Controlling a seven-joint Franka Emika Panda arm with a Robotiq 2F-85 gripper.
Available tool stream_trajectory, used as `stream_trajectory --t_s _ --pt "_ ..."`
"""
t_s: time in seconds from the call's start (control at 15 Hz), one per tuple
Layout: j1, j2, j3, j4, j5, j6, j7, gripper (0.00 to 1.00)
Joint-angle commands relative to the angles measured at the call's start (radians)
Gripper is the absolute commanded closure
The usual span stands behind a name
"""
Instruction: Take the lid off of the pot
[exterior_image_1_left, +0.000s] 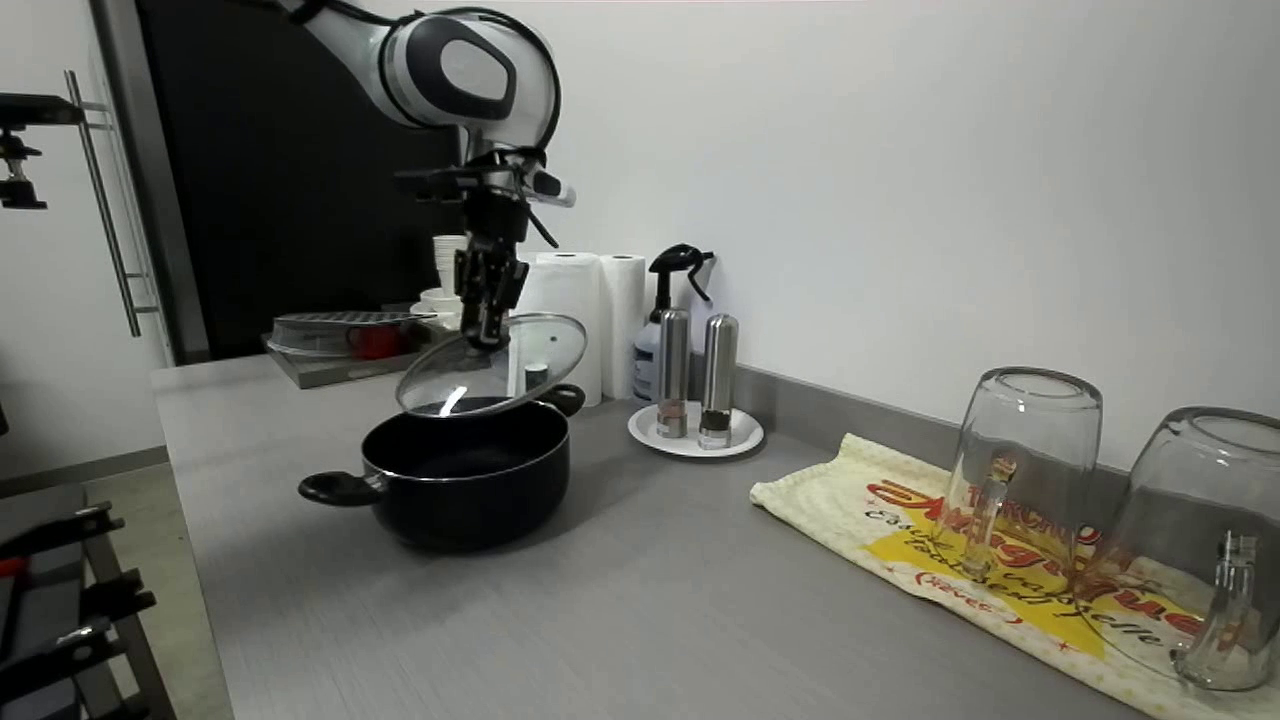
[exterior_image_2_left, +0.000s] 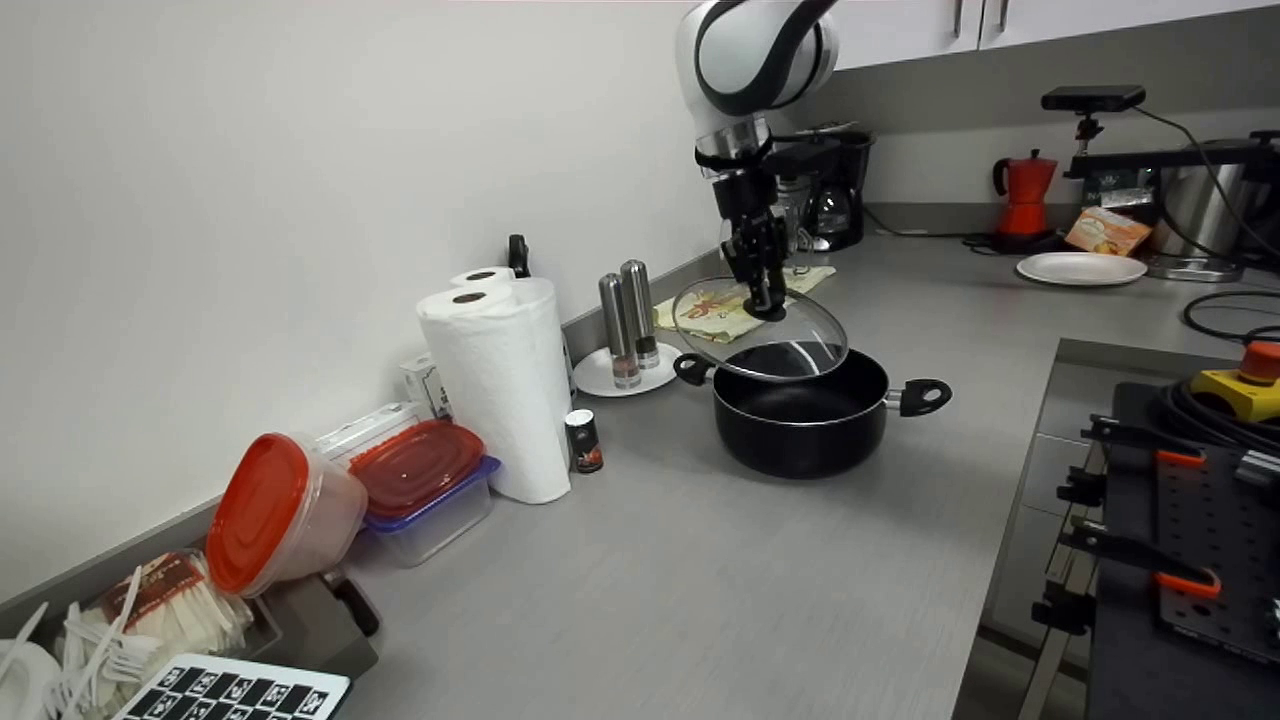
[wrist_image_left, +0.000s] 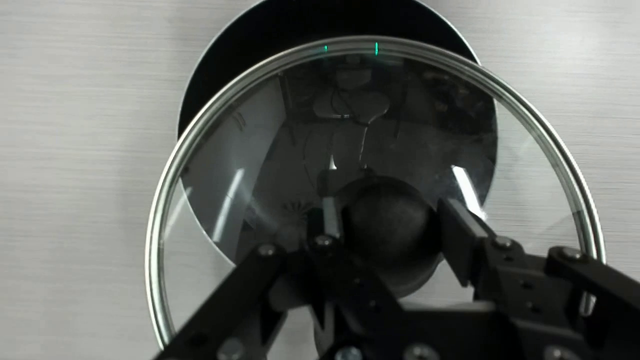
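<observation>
Although the lid (exterior_image_1_left: 505, 380) is over the pot (exterior_image_1_left: 470, 505), it's unseated and tilted, edge toward the wall (exterior_image_1_left: 900, 200) high, opp. edge low, w/ the pot's black interior showing beneath in both ext. views. Whether the low edge touches the pot rim: can't confirm. The gripper (wrist_image_left: 391, 227) is above the lid, pointing down; jaws clenched on the lid's dark knob (wrist_image_left: 387, 210). Per wrist view, knob sits directly btwn the pads (wrist_image_left: 462, 237), one each side, w/ clear glass spreading out around them. Lid's metal rim overlaps most of the pot mouth there; a crescent of dark interior shows at top. Pot is upright on the gray counter (exterior_image_2_left: 700, 590), side handles (exterior_image_1_left: 338, 488) sticking out. Adj. items, nearer the wall: white plate (exterior_image_1_left: 748, 437) w/ 2 mills (exterior_image_1_left: 720, 370) standing on it, near the pot; paper towel rolls (exterior_image_2_left: 495, 400) upright; small dark container (exterior_image_2_left: 585, 447) w/ white cap, just beside the rolls; spray bottle (exterior_image_1_left: 647, 360) behind the mills. Also obs.: printed cloth (exterior_image_1_left: 835, 490) w/ 2 clear mugs (exterior_image_1_left: 1030, 450) on it, well apart from pot.
</observation>
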Motion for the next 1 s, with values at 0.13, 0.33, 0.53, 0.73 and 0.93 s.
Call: stream_trajectory --t_s 0.13,0.33,0.53,0.73,0.93 --pt "0.092 -0.15 0.051 -0.028 -0.109 -0.052 -0.004 0.75" --pt "0.14 -0.164 0.09 -0.007 -0.151 -0.078 -0.006 0.75" --pt "0.188 -0.141 0.131 0.025 -0.188 -0.103 -0.01 0.75" --pt "0.235 -0.094 0.167 0.064 -0.225 -0.133 -0.012 0.75" --pt "0.287 -0.02 0.198 0.111 -0.264 -0.17 -0.015 0.75"
